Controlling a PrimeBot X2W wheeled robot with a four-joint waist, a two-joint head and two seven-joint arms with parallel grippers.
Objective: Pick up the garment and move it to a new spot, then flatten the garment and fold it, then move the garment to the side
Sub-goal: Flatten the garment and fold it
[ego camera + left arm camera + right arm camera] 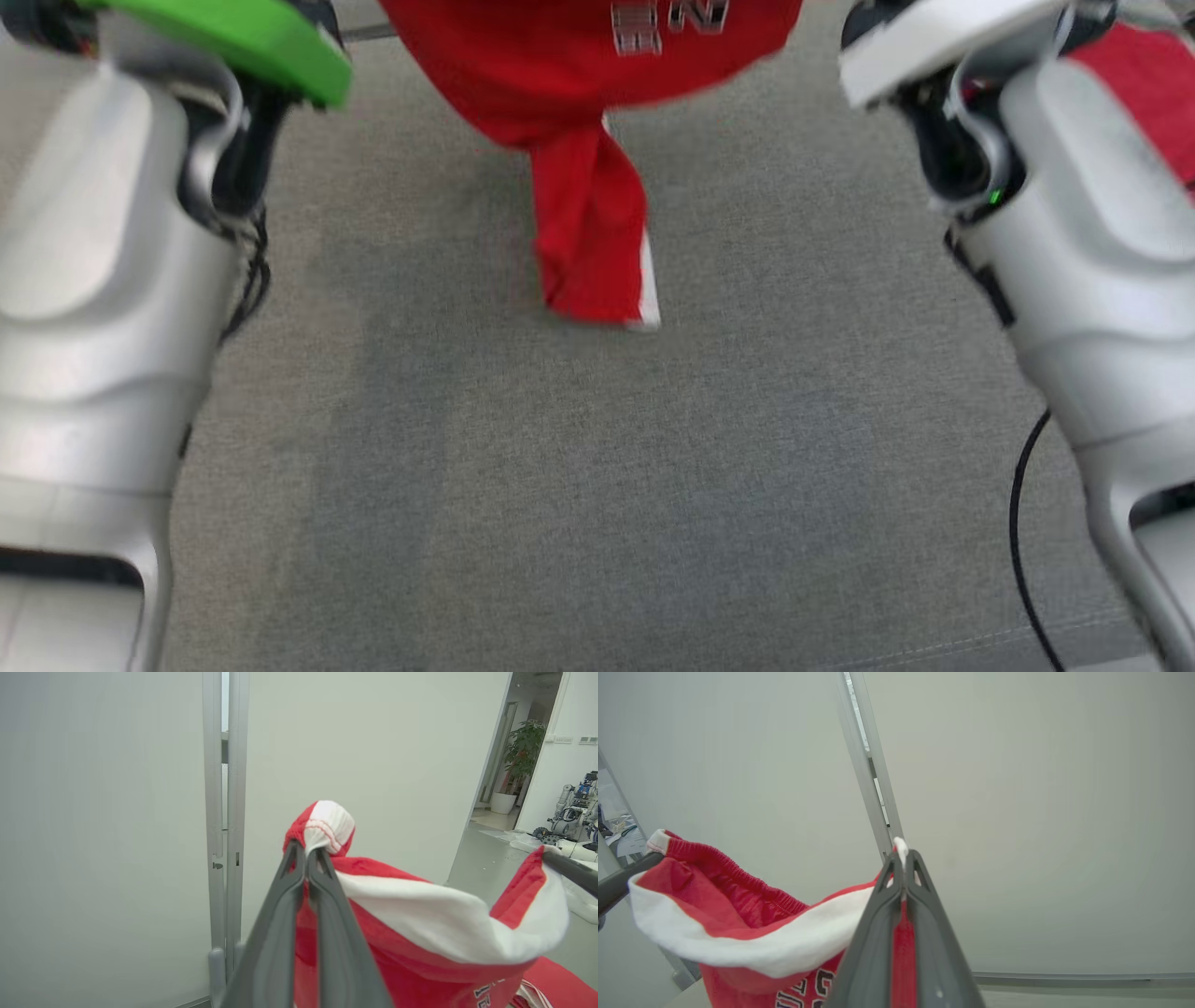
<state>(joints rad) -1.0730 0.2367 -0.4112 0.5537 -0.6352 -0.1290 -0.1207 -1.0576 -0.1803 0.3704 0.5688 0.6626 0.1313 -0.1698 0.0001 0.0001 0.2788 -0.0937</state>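
Up high, the left gripper (306,848) and right gripper (903,857) each pinch an edge of the garment (420,905). Best to pull it wide and lower it slowly, so it lands flat.

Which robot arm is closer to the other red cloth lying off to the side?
Right. The right arm is just beside the red cloth; the left arm is across the table, beyond the hanging garment.

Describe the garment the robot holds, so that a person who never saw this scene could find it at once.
Look above the grey surface, between the robot's left arm and right arm. The garment, red with a white band and block letters, is pinched at its top edge by the left gripper and the right gripper. Unlike the red cloth lying beside the right arm, it hangs free.
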